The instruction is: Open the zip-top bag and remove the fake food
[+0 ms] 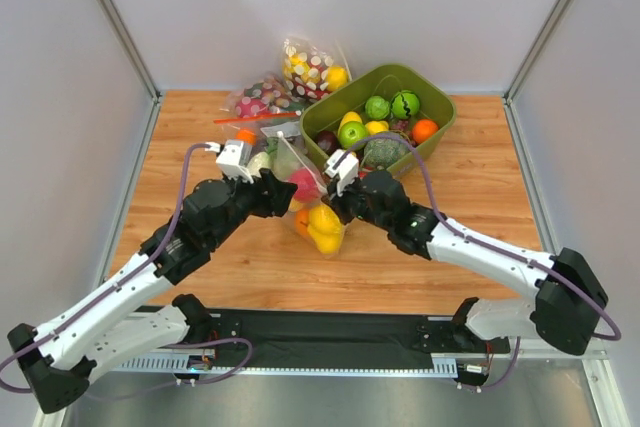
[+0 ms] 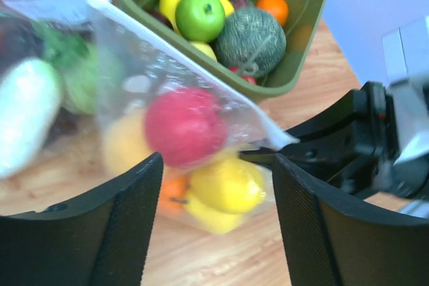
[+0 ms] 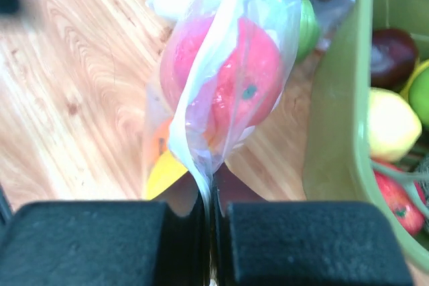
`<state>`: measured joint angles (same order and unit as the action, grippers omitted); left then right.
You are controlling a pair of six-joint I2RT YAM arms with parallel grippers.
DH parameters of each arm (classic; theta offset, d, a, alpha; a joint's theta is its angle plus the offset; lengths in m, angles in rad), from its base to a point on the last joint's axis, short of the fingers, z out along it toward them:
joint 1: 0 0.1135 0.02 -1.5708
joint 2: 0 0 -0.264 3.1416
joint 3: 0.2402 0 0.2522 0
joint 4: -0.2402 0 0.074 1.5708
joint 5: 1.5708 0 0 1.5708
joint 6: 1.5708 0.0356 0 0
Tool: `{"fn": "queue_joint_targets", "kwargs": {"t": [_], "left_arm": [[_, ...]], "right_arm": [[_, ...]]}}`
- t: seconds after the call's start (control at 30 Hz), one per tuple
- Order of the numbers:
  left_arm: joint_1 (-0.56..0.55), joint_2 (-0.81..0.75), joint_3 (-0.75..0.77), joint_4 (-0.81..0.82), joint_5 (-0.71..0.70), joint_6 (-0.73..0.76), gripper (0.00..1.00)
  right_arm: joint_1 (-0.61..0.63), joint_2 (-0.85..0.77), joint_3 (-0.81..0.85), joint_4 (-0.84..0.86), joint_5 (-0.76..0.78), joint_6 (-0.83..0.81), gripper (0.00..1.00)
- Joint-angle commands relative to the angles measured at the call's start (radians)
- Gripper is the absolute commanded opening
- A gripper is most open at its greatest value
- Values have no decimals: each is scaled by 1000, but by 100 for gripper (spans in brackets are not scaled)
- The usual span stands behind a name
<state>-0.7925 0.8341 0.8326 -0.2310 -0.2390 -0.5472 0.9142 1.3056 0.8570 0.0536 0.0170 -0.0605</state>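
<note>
A clear zip-top bag [image 1: 312,205] [image 2: 167,65] [image 3: 231,25] sits at the centre of the top view, between the two arms and just below and left of a green bin [image 1: 441,133] [image 2: 298,82] [image 3: 332,132]. The fake food [image 1: 323,225] [image 2: 184,127] [image 3: 234,85] is inside it: a red fruit above, yellow and orange pieces sagging toward the lower end, over the wooden table [image 1: 480,237].

The right gripper [image 1: 333,209] [image 3: 209,213] reaches in from the right of the frame. Its two fingers are pressed together on the bag, and its own camera shows a fold of film pinched between the pads. In the left wrist view the same gripper [image 2: 285,149] clamps the corner at the end of the pale zip strip.

The left gripper [image 1: 290,202] [image 2: 216,165] comes from the left with its fingers spread wide. The bag shows in the gap between them, and whether either finger touches the plastic cannot be told.

Inside the bin lie a green apple [image 1: 352,133] [image 2: 200,15], a netted melon [image 1: 384,152] [image 2: 250,41], an orange [image 1: 424,130] [image 2: 271,7] and other fruit.

Up and left of the held bag lies a bag of white and green vegetables [image 1: 268,159] [image 2: 40,105]. Beyond that is a bag with a red zip strip [image 1: 250,112]. A spotted bag [image 1: 308,67] leans at the back wall, at the top of the frame.
</note>
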Motion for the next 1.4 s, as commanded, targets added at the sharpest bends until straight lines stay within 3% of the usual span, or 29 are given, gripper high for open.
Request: {"fn": "queue_joint_targets", "kwargs": {"t": [0.0, 0.23, 0.33, 0.57, 0.77, 1.17, 1.23, 1.33, 1.37], "left_arm": [[-4, -87, -41, 119, -51, 131, 74], [27, -184, -203, 269, -48, 242, 82], [77, -181, -259, 346, 108, 254, 83], [151, -197, -283, 429, 302, 288, 85], [217, -247, -325, 515, 458, 233, 85], [240, -265, -340, 503, 630, 190, 85], [242, -279, -348, 510, 650, 184, 82], [243, -302, -366, 541, 678, 155, 63], [243, -306, -368, 542, 685, 150, 52]], "right_arm": [[-72, -103, -28, 11, -187, 80, 0], [-270, -218, -105, 51, -588, 154, 0], [-326, -241, -110, 54, -756, 180, 0], [-359, -285, -116, 149, -1023, 294, 0], [-362, -296, -111, 181, -1124, 332, 0], [-360, -279, -133, 365, -1269, 467, 0], [-360, -287, -133, 371, -1273, 470, 0], [-360, -287, -133, 371, -1279, 470, 0], [-360, -289, -133, 371, -1276, 469, 0]]}}
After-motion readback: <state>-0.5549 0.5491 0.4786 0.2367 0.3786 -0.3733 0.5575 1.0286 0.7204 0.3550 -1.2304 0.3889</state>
